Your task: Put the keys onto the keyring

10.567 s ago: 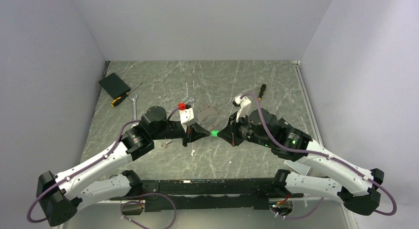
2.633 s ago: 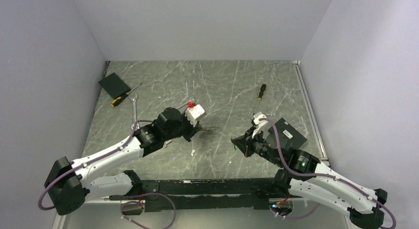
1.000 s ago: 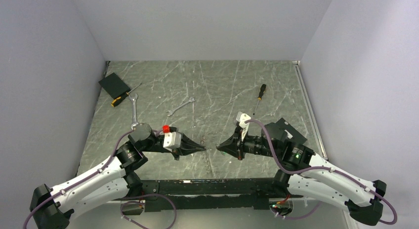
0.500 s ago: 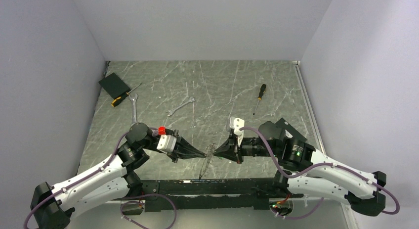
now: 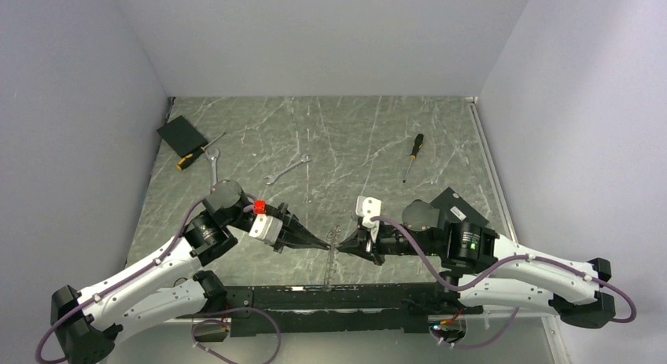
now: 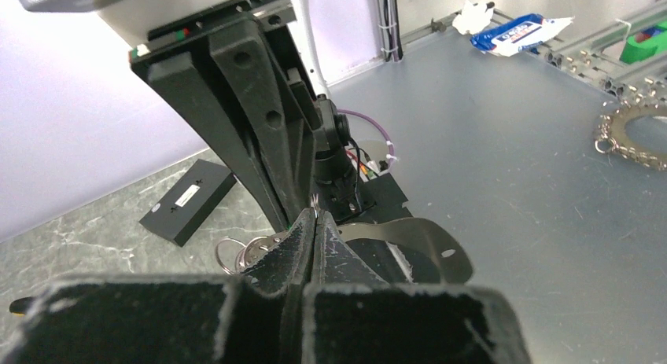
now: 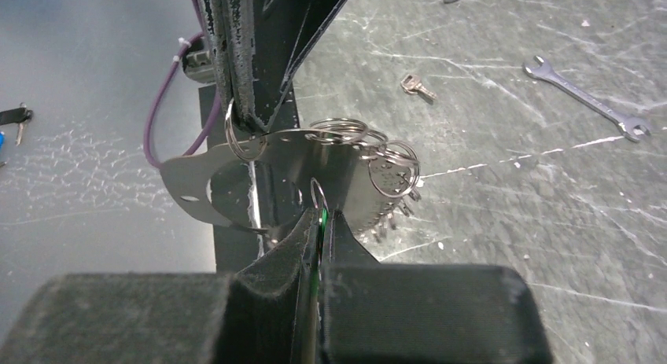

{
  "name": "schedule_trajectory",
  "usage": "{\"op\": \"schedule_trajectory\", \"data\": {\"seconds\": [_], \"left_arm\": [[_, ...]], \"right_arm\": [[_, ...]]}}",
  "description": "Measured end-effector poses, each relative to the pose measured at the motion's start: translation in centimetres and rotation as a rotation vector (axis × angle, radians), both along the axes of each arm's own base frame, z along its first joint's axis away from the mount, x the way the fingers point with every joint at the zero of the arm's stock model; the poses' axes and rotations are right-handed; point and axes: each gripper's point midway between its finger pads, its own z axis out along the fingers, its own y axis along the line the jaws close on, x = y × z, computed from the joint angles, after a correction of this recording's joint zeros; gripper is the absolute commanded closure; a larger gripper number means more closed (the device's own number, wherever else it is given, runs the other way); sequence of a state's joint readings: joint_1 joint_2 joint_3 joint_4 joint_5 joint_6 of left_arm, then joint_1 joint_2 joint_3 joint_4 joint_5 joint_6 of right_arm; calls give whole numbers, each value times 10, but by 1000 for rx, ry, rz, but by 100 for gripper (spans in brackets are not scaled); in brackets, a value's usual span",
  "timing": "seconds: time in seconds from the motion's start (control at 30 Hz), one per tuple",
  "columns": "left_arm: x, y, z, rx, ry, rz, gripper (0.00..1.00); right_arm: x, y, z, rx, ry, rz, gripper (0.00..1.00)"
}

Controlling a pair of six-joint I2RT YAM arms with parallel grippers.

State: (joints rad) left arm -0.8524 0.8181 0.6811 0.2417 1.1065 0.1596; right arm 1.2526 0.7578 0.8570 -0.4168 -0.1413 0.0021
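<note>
Both grippers meet tip to tip above the table's front edge. My left gripper (image 5: 326,243) (image 6: 315,217) is shut on a small split ring of the keyring (image 5: 331,262) (image 7: 315,156). The keyring is a flat silvery loop carrying several rings and a beaded fringe, and it hangs between the two grippers. My right gripper (image 5: 340,244) (image 7: 321,216) is shut on the green key (image 7: 322,220); only a green sliver and its small ring show, right against the keyring. A plain silvery key (image 7: 415,86) lies on the table beyond.
Two wrenches (image 5: 287,169) (image 5: 213,169), an orange-handled screwdriver (image 5: 412,152) and a black box (image 5: 181,134) with a second screwdriver lie farther back. Another black box (image 5: 450,199) sits by the right arm. A beaded metal loop (image 6: 633,136) lies on the bench off the table.
The two grippers have closed the gap between them and now touch tips near the front edge; the right one moved left. Both stayed shut.
</note>
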Motion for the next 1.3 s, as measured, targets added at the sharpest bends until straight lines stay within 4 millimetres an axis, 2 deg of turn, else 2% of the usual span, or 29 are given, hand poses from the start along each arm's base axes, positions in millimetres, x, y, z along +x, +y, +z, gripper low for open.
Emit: {"op": "schedule_trajectory", "data": {"seconds": [0.4,0.73,1.3], "left_arm": [[1,-2,2,-29,-49,-11,100],[6,-4,1,-51,-61,13,100],[15,-5,0,-77,-58,89,100]], "right_arm": [[3,-2,3,-11,-37,-31,100],[-6,5,17,-2,-66,-11,100],[-9,6,20,-21,-101,-27,100]]}}
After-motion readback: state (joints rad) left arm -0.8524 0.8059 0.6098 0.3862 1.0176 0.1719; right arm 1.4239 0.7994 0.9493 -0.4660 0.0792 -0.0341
